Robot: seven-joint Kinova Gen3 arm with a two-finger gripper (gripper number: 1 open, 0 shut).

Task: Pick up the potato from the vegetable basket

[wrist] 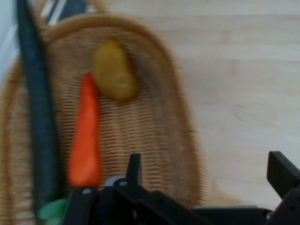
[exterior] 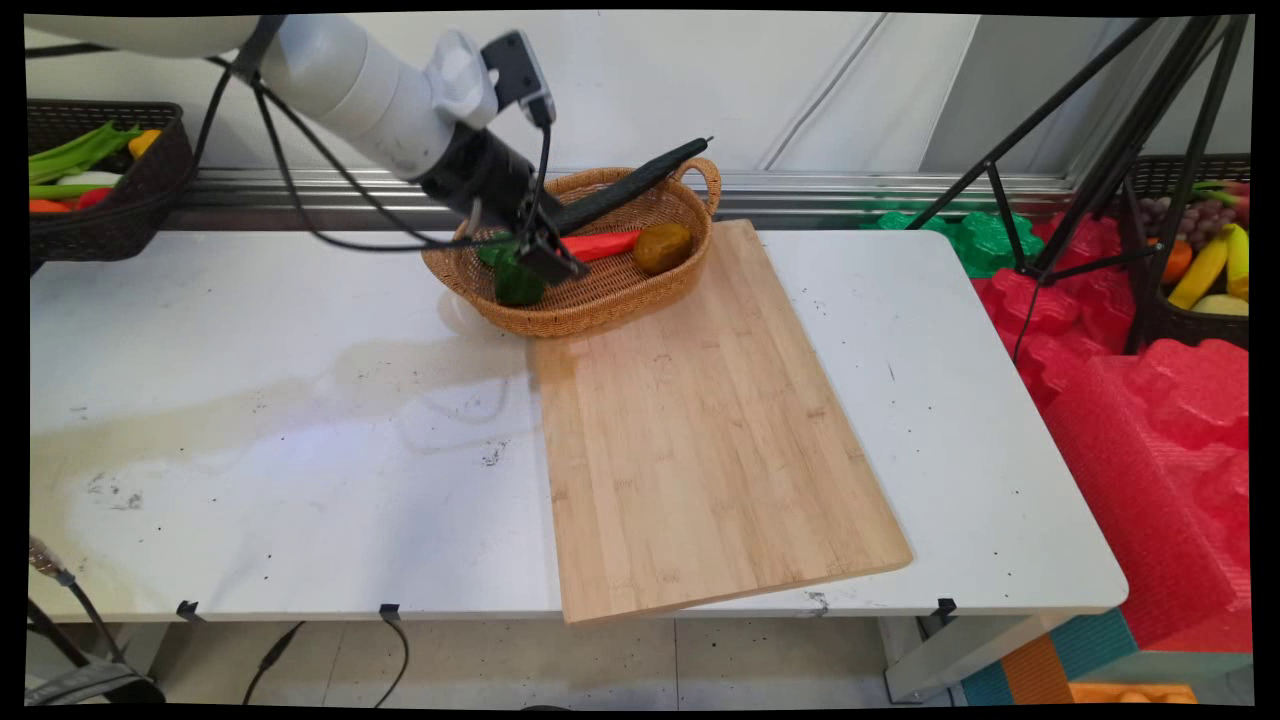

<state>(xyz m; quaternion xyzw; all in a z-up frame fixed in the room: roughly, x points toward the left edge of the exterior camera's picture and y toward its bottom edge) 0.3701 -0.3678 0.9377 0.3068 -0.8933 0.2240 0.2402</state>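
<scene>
Your gripper point(exterior: 540, 258) hangs over the wicker basket point(exterior: 600, 300) at the table's point(exterior: 250, 400) far edge, fingers spread, holding nothing | nearest: green pepper point(exterior: 518, 285), carrot point(exterior: 600, 245) | potato point(exterior: 662, 247), cucumber point(exterior: 630, 185) alongside | cutting board point(exterior: 700, 420) bare.

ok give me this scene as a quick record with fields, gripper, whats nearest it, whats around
gripper: black two-finger gripper, open, above the wicker basket
nearest: green pepper and carrot, below the fingers
also in basket: brownish potato at the carrot's tip; long dark cucumber leaning on the rim
basket position: far end of the table, overlapping the wooden cutting board's far corner
board: bare
</scene>
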